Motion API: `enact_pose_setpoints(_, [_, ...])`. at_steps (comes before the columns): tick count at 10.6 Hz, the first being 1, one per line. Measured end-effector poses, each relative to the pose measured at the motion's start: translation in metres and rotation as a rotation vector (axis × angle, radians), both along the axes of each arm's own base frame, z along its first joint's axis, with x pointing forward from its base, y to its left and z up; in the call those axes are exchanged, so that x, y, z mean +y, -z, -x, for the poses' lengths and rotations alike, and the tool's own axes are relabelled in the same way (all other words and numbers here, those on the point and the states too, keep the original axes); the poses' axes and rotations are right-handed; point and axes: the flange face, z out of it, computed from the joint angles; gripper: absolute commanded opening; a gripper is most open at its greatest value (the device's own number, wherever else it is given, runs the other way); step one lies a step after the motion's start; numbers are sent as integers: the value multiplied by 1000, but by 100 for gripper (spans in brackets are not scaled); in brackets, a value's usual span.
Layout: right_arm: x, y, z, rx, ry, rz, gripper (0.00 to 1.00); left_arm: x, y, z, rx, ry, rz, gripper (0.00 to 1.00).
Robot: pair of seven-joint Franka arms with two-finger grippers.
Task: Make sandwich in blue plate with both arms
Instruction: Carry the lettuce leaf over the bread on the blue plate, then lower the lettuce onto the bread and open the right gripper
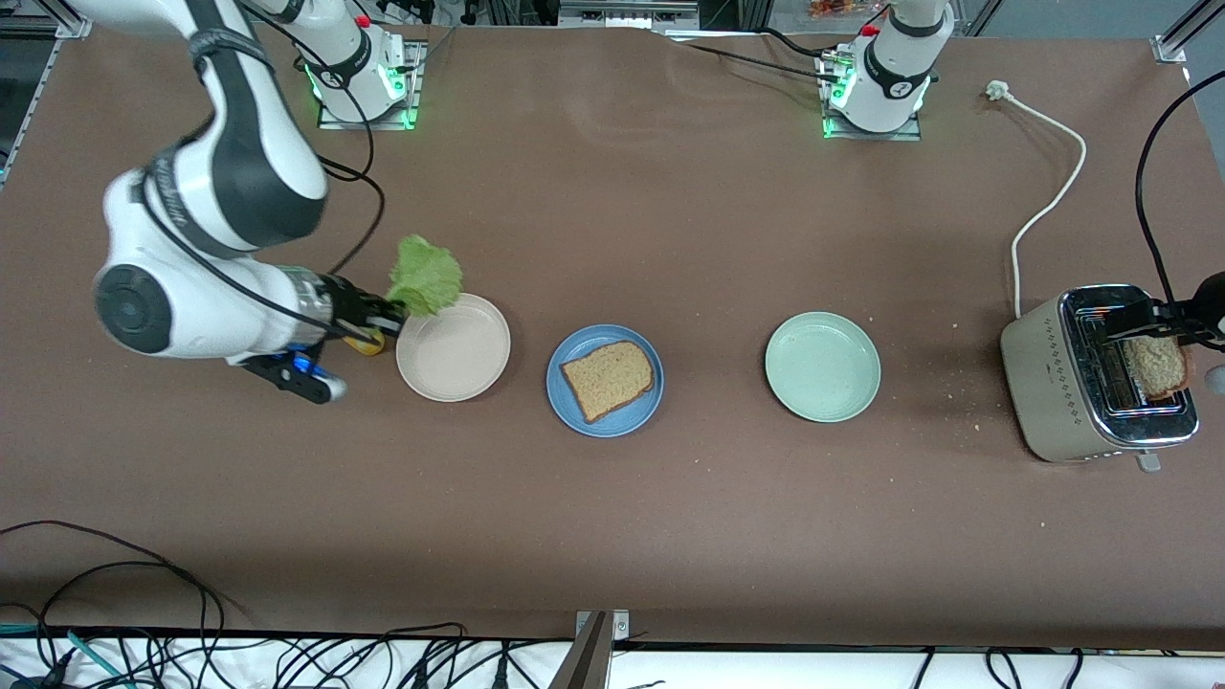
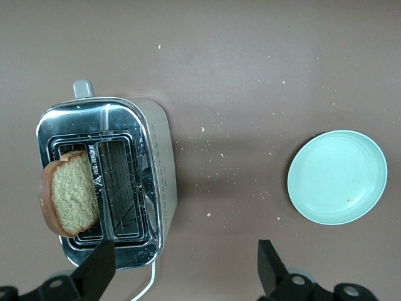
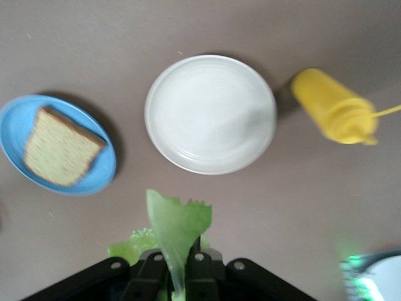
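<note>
One bread slice lies flat on the blue plate at mid-table; both also show in the right wrist view, slice and plate. My right gripper is shut on the green lettuce leaf and holds it up over the rim of the beige plate; the leaf sticks out between the closed fingers. A second bread slice stands tilted out of the toaster. My left gripper hangs open over the toaster; its fingers do not touch the slice.
A pale green plate sits between the blue plate and the toaster. A yellow squeeze bottle lies beside the beige plate, mostly hidden under my right gripper in the front view. The toaster's white cable runs toward the left arm's base. Crumbs lie around the toaster.
</note>
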Motion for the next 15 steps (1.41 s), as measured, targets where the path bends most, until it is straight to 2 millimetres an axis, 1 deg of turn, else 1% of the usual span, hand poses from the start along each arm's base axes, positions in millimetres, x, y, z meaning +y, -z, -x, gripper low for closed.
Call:
enact_pose_setpoints(1, [28,16,-4,-28,81,10,0,0,0,0,0,-1,0,100])
enact_pose_setpoints(2, [61,35,-6,-55,148,18,0,0,0,0,1,-1,0,100])
enact_pose_setpoints(4, [125,75,1,-88,262,29,0,0,0,0,1,0,0,100])
enact_pose_setpoints(6, [175,116,9,-137,354,12,0,0,0,0,1,0,0,100])
enact_pose_setpoints(7, [195,140,16,-147,382,9,0,0,0,0,0,0,0,100])
enact_pose_setpoints(8, [209,162,21,-159,396,4,0,0,0,0,1,0,0,100])
enact_pose_setpoints(9, [217,179,22,-180,405,-7,0,0,0,0,1,0,0,100])
enact_pose_setpoints(10, [217,188,21,-192,412,-12,0,0,0,0,0,0,0,100])
enact_pose_setpoints(11, [216,192,19,-202,406,-5,11,0,0,0,0,0,0,100])
enact_pose_setpoints(12, [214,194,18,-218,391,9,66,0,0,0,0,0,0,100])
enact_pose_setpoints(13, [214,196,18,-236,370,25,81,0,0,0,0,0,0,100])
enact_pose_setpoints(14, [214,196,17,-258,360,28,93,0,0,0,0,0,0,100])
enact_pose_setpoints(15, [215,195,16,-274,358,25,100,0,0,0,0,-1,0,100])
